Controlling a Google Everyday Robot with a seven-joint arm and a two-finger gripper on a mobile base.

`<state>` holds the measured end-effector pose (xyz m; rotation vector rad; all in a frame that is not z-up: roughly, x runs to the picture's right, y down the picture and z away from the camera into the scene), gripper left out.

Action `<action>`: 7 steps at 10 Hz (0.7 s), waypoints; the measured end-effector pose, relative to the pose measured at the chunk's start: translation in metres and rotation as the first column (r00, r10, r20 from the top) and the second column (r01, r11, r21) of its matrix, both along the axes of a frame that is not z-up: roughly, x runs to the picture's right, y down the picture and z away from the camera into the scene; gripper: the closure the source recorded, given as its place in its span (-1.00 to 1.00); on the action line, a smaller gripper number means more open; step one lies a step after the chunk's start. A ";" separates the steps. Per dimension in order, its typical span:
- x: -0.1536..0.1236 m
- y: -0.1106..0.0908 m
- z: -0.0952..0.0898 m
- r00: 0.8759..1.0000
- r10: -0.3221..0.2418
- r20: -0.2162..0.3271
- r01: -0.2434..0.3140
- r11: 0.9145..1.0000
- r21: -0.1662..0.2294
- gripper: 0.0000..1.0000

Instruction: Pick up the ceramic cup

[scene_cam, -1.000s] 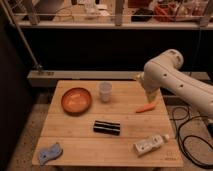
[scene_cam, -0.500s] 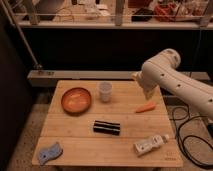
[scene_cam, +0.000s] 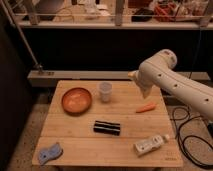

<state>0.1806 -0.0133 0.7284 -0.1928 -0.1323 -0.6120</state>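
Observation:
The ceramic cup (scene_cam: 105,92) is small, pale and handleless. It stands upright at the back middle of the wooden table (scene_cam: 70,135), just right of an orange-brown bowl (scene_cam: 76,100). My white arm reaches in from the right, above the table's back right corner. Its gripper (scene_cam: 136,76) is at the arm's left end, to the right of the cup, higher than it and apart from it. It holds nothing that I can see.
An orange carrot-like piece (scene_cam: 146,107) lies right of the cup under my arm. A black striped block (scene_cam: 107,128) lies mid-table. A white bottle (scene_cam: 150,145) lies front right and a blue cloth (scene_cam: 49,152) front left. Dark shelving stands behind; cables lie on the floor at the right.
My arm has shifted a little to the left, toward the cup. The objects on the table have not moved.

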 end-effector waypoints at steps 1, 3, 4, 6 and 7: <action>-0.002 -0.001 0.002 1.000 -0.013 0.009 0.013 1.000 0.005 -0.60; -0.013 -0.005 0.006 0.998 -0.049 0.037 0.048 0.999 0.015 -0.60; -0.017 -0.006 0.008 0.997 -0.065 0.047 0.064 0.998 0.020 -0.60; -0.021 -0.008 0.012 0.994 -0.091 0.064 0.089 0.996 0.028 -0.60; -0.023 -0.009 0.014 0.992 -0.104 0.074 0.102 0.994 0.030 -0.60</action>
